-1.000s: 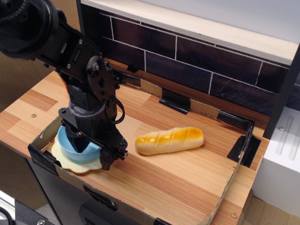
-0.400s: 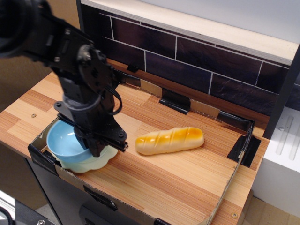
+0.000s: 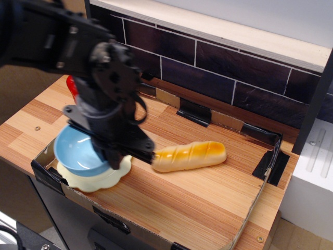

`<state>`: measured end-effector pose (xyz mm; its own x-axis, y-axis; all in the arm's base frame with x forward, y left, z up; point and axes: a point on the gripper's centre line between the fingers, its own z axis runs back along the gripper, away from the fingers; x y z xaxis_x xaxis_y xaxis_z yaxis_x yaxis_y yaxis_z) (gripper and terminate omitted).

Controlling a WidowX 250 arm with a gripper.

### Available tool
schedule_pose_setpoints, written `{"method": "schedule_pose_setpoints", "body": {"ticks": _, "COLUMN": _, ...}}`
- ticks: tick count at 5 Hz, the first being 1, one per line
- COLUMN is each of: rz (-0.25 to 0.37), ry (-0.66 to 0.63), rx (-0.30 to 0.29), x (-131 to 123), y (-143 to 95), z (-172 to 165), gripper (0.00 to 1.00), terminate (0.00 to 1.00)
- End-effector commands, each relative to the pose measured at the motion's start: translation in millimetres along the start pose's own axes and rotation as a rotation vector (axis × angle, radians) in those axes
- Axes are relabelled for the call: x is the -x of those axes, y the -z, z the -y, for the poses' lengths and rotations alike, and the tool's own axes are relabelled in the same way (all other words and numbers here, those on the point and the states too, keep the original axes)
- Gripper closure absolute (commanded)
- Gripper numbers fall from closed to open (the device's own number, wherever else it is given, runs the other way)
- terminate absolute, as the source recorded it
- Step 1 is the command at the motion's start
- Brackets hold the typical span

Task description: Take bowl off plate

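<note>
**Bowl gripped at its right rim, tilted over the plate**

Your black robot gripper (image 3: 115, 156) is clenched on the right-hand rim of the round, glossy light-blue bowl (image 3: 78, 151). The fingertips sit where the rim meets the arm's shadow, so you see the jaws closed around the wall rather than spread apart. The bowl is tipped, with its open mouth leaning toward the left and the camera, and it is over the pale cream-yellow plate with the wavy scalloped rim (image 3: 96, 179). Whether the bowl's base touches the plate you cannot tell from this view, because the gripper and the bowl's own body hide the contact.

The plate lies flat in the front-left corner of the wooden counter (image 3: 197, 203), just inside the low black-edged border (image 3: 44, 172). To the right of the gripper, close to its fingers, lies a long golden-brown bread loaf (image 3: 190, 155). Behind the arm a small red object (image 3: 72, 86) peeks out, mostly hidden.
</note>
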<state>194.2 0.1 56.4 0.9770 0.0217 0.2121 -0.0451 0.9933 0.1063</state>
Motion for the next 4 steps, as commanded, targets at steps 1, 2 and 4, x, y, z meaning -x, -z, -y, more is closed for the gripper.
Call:
{"method": "schedule_pose_setpoints", "body": {"ticks": 1, "rz": -0.021, "ry": 0.009, "rx": 0.016, "x": -10, "y": 4, "z": 56, "gripper": 1.0, "terminate": 0.0}}
{"method": "schedule_pose_setpoints", "body": {"ticks": 2, "rz": -0.05, "ry": 0.013, "rx": 0.026, "x": -8, "y": 12, "z": 83, "gripper": 1.0, "terminate": 0.0}}
{"method": "schedule_pose_setpoints", "body": {"ticks": 4, "rz": -0.095, "ry": 0.037, "rx": 0.041, "x": 3, "y": 24, "z": 111, "gripper": 1.0, "terminate": 0.0}}
